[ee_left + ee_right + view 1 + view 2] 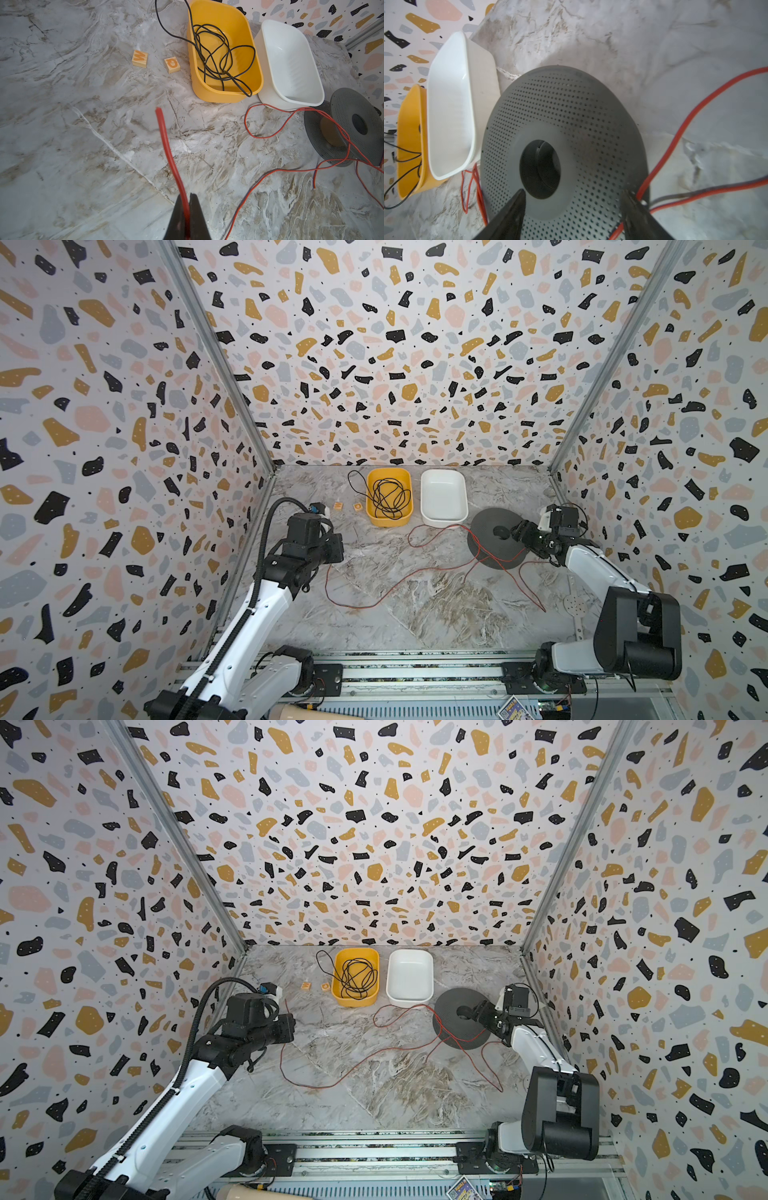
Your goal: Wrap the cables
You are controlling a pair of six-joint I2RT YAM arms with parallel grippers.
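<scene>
Beyond the red cable (166, 145) sit a yellow tub (218, 97) and white tub (291, 62).

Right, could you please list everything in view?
table: one, grey marble, under everything
yellow tub: one, yellow, at the back
white tub: one, white, empty, beside it
black wire: one, black, coiled in the yellow tub
letter blocks: two, wooden, left of the yellow tub
spool: one, dark grey, right of the white tub
red-orange wire: one, red-orange, trailing over the table and through the spool
left gripper: one, black, shut on the red-orange wire
right gripper: one, black, jaws wide at the spool, grip unclear
</scene>
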